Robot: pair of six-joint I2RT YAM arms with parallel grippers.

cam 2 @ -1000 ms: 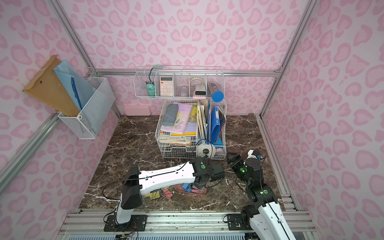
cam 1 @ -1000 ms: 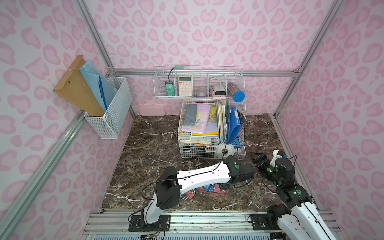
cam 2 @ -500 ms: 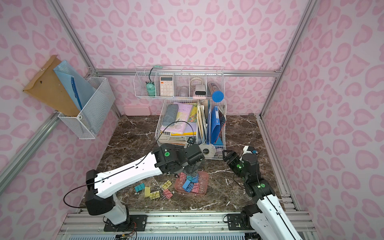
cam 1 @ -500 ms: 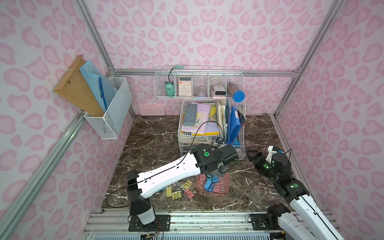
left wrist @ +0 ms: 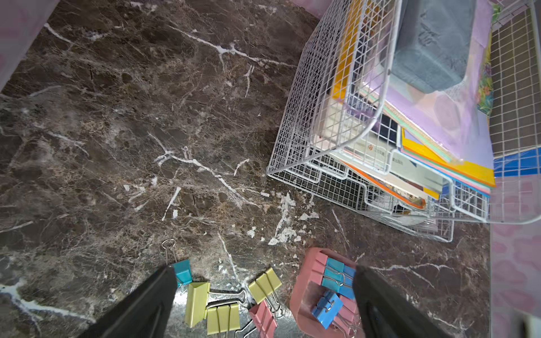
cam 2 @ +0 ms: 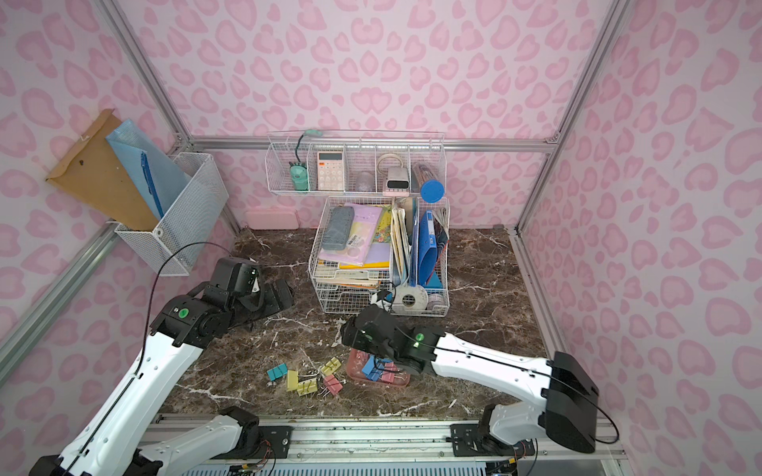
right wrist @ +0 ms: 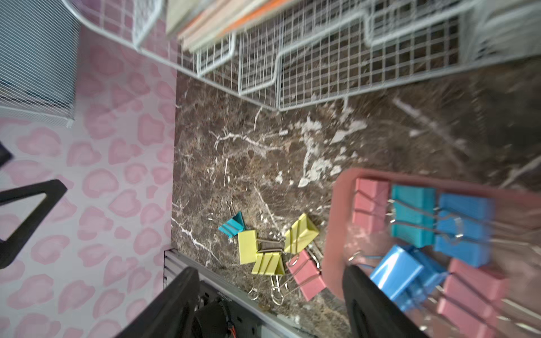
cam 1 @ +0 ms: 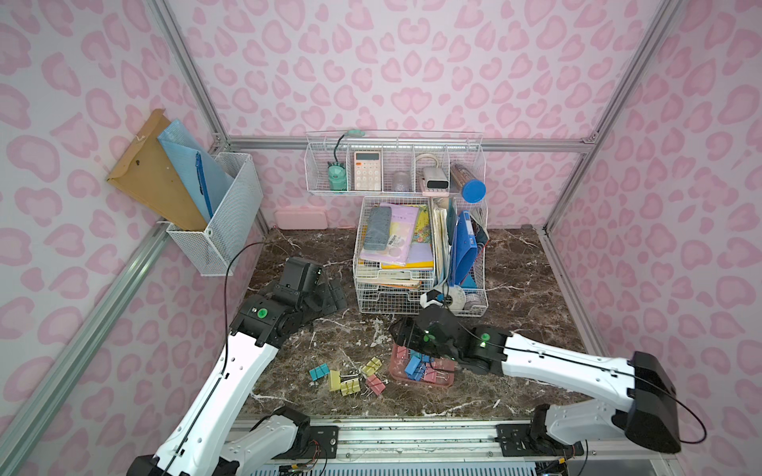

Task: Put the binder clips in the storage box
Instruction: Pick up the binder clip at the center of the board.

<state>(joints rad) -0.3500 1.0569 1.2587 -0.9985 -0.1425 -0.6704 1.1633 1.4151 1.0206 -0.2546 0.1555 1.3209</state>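
Observation:
The storage box [cam 1: 443, 382] [cam 2: 358, 374] [left wrist: 303, 281] [right wrist: 336, 204] lies near the table's front and holds several pink, teal and blue binder clips [cam 1: 412, 364] [right wrist: 412, 215]. Left of it, loose binder clips lie on the marble: a teal one [cam 1: 318, 373] [left wrist: 183, 270], three yellow [cam 2: 307, 386] [right wrist: 247, 245] and a pink one [cam 1: 375, 384] [right wrist: 306, 276]. My right gripper [cam 1: 406, 334] [right wrist: 270, 270] hovers open over the box's far left corner, holding nothing. My left gripper [cam 1: 330, 294] [left wrist: 263, 269] stands open and empty, well back and left of the clips.
A white wire paper tray [cam 1: 396, 263] with a tape roll [cam 1: 451, 296] stands just behind the box. A wall shelf basket [cam 1: 391, 165], a mesh file basket [cam 1: 222, 222] and a pale pink case [cam 1: 301, 218] sit farther back. The metal rail [cam 1: 412, 432] edges the front.
My left arm rose from the storage box and swung back to the left, its gripper opening wide. My right arm came in from the right to hover over the box.

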